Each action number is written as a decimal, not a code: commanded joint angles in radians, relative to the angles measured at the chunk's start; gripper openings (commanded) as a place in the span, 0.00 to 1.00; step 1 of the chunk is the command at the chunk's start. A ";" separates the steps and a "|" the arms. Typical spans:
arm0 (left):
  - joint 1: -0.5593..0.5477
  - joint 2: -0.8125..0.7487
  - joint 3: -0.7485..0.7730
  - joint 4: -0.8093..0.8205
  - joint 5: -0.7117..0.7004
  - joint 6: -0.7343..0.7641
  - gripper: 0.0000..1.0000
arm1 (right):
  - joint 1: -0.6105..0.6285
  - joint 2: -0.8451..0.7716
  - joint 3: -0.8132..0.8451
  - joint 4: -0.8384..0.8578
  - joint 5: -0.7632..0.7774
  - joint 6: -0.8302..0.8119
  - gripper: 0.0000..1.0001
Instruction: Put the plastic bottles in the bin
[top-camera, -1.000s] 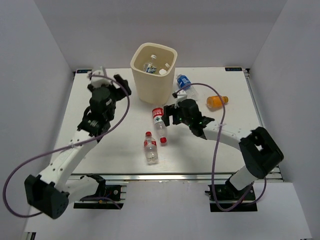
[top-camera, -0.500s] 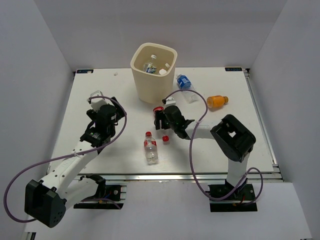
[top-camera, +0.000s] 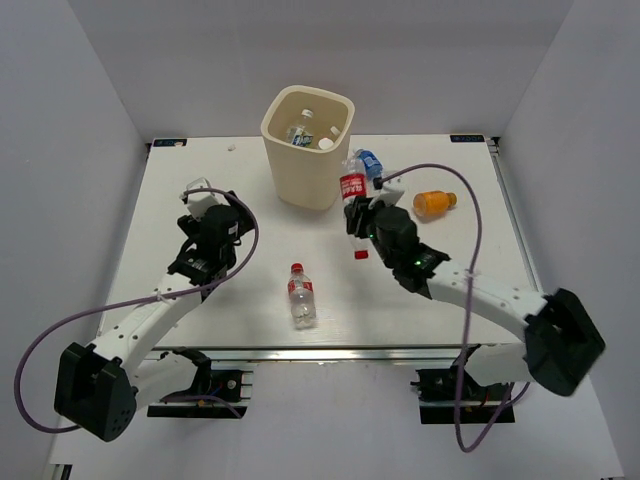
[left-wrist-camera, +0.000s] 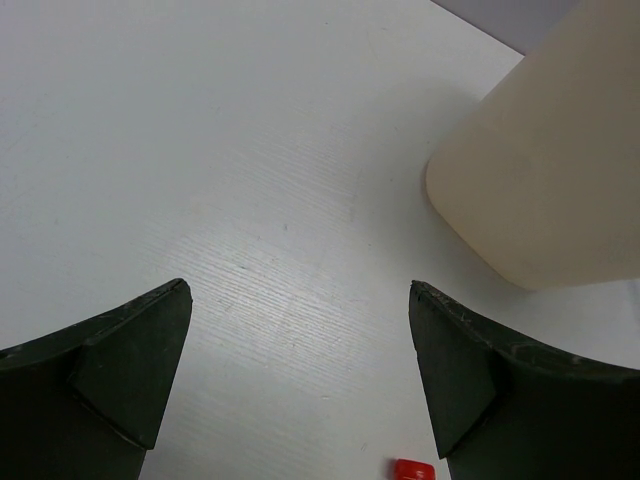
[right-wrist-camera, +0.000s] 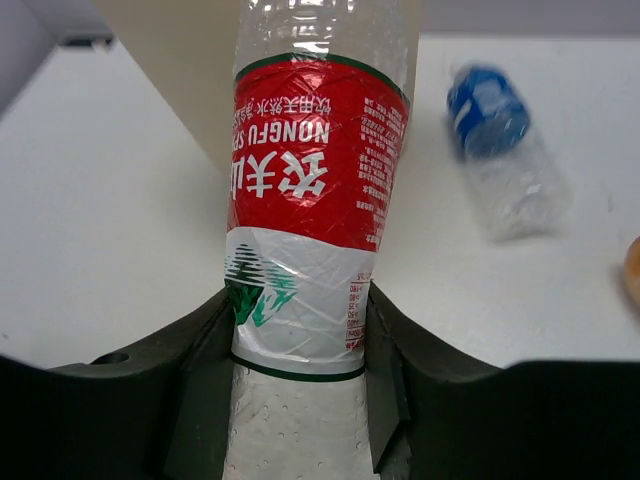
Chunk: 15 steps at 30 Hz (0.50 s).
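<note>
The cream bin (top-camera: 308, 160) stands at the back centre with bottles inside (top-camera: 304, 134). My right gripper (top-camera: 358, 216) is shut on a clear bottle with a red label (top-camera: 352, 190) and holds it off the table just right of the bin, red cap down. In the right wrist view the jaws (right-wrist-camera: 298, 320) clamp the held bottle (right-wrist-camera: 315, 180) at the label's lower edge. A second red-label bottle (top-camera: 302, 296) lies at the front centre. A blue-label bottle (top-camera: 368, 163) and an orange bottle (top-camera: 434, 203) lie to the right. My left gripper (top-camera: 222, 215) is open and empty over bare table (left-wrist-camera: 300, 300).
The bin's wall (left-wrist-camera: 550, 170) fills the upper right of the left wrist view, and a small red cap (left-wrist-camera: 414, 470) shows at its bottom edge. The blue-label bottle (right-wrist-camera: 500, 140) lies beyond the held one. White walls enclose the table (top-camera: 200, 180) on three sides.
My right gripper closed on the red-label bottle and lifted it from the table's centre up toward the bin's right side. The left arm drew back from the bin, still open.
</note>
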 joint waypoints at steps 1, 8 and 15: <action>0.014 0.029 0.055 0.038 -0.008 0.019 0.98 | -0.011 -0.119 0.029 0.063 0.069 -0.160 0.31; 0.033 0.090 0.060 0.018 0.052 0.005 0.98 | -0.112 0.053 0.392 0.181 -0.244 -0.423 0.30; 0.047 0.075 0.038 0.029 0.073 0.011 0.98 | -0.169 0.445 0.894 0.297 -0.468 -0.497 0.31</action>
